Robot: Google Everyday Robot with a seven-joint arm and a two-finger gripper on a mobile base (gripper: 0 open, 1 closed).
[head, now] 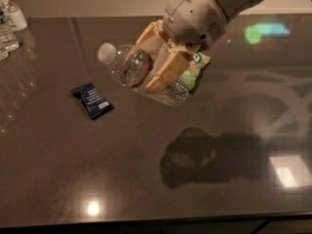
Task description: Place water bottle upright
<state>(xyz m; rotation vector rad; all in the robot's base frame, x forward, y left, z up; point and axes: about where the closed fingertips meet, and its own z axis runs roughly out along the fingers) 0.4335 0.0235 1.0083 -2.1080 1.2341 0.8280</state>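
Tan plastic fingers (pixel 168 69) of the gripper (pixel 148 65) are seen closed around the middle of the water bottle (pixel 122 65), in the upper centre of the frame. One finger is laid across the front of the bottle and the other is seen behind it, so the bottle is clamped between them. The bottle is held tilted, nearly on its side, not upright. Its white cap (pixel 105 52) is pointed to the upper left and its ribbed bottom end is turned to the lower right. A red-edged label band is seen just beside the front finger. The bottle seems to be raised off the dark table (pixel 146 189), because the shadow (pixel 204 155) is cast apart from it, lower and to the right.

The white arm (pixel 200 13) is extended from the upper right corner. A green snack bag (pixel 199 68) is partly hidden behind the gripper. A dark blue packet (pixel 91 100) is laid flat on the table at the left of the bottle, apart from it. In the upper left corner a white pump-top bottle (pixel 13 14) and small clear bottles (pixel 7 35) are placed upright.
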